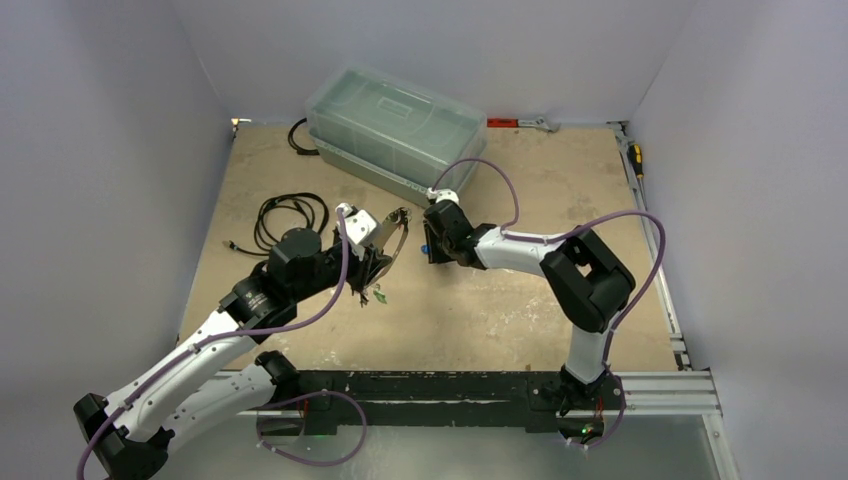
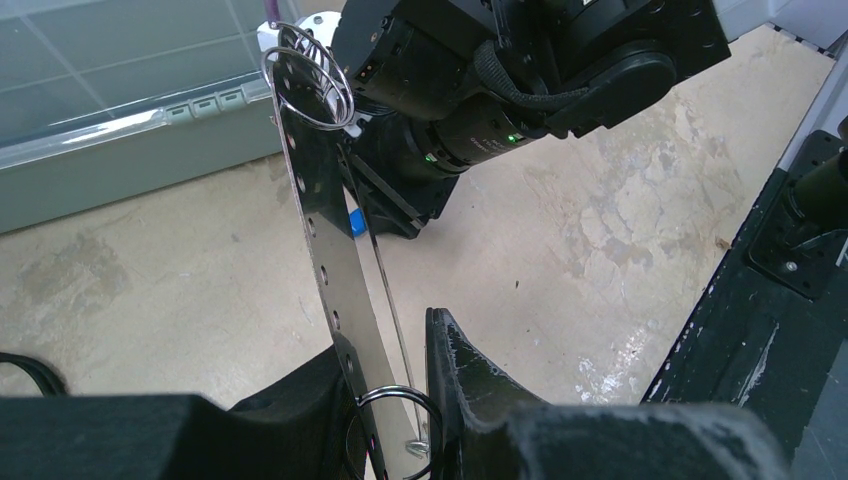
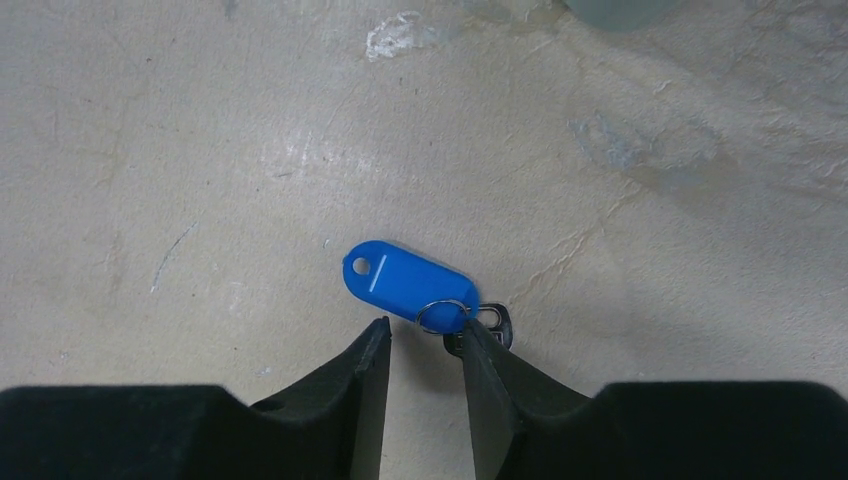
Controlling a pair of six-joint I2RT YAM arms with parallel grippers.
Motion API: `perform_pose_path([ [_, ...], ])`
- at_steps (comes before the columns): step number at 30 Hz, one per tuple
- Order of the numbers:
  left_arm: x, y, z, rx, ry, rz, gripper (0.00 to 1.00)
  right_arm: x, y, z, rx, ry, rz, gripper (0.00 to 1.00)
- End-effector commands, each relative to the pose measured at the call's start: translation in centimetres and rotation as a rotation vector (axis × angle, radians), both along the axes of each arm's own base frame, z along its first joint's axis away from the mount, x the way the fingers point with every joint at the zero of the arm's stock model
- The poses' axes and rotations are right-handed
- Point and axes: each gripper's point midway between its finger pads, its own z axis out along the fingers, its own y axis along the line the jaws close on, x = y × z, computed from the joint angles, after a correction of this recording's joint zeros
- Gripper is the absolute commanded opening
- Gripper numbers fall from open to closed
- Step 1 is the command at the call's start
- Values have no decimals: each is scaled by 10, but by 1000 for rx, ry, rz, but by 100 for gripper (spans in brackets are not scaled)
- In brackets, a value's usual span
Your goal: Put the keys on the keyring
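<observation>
I saw left gripper (image 2: pixel 385 345) clenched on keyring (image 2: pixel 325 240): flat grey metal band, seen edge-on, small punched holes in a row, thin wire loops (image 2: pixel 312 62) through rim. Keyring held aloft, tilted, above table (image 3: pixel 200 150). Right gripper (image 3: pixel 424 325) low over table, jaws narrowly parted, blue-tagged key's ring showing between. Blue-tagged key (image 3: pixel 405 283), with glossy oval plastic tag, lay flat on scuffed, mottled beige surface. Its wire split ring (image 3: pixel 440 316) sat right at one black fingertip.

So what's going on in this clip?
The left gripper holds the keyring up on edge above the table. A green tag shows just below it. The right gripper is down near the table, jaws slightly apart, with the blue-tagged key at its tip, apparently not gripped.
</observation>
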Motion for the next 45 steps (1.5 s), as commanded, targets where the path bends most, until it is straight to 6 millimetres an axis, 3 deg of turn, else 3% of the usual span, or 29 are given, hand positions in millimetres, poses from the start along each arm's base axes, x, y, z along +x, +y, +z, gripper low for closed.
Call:
perform_pose_path([
  [1, 1, -4, 28, -75, -57, -9, 0, 9, 9, 5, -4, -23, 12, 34],
  [6, 1, -4, 27, -73, -56, -8, 0, 9, 3, -8, -51, -13, 5, 26],
  [16, 0, -4, 27, -74, -55, -12, 0, 7, -6, -14, -97, -17, 4, 0],
  [21, 0, -4, 28, -75, -57, -15, 0, 1, -3, 10, -34, -61, 46, 0],
  [28, -1, -4, 28, -76, -60, -16, 0, -13, 6, 66, 131, -155, 122, 0],
  [34, -1, -4, 29, -78, -60, -17, 0, -27, 5, 74, 182, -141, 150, 0],
  [35, -1, -4, 29, -78, -61, -18, 0, -27, 4, 70, 168, -130, 146, 3],
  [39, -2, -4, 31, -81, -65, -18, 0, -20, 7, 57, 122, -100, 141, 45],
  [42, -2, -3, 31, -81, -67, -14, 0, -8, 10, 56, 89, -131, 153, 60],
  [45, -1, -2, 31, -81, -68, -12, 0, 3, 9, 50, 61, -154, 195, 64],
])
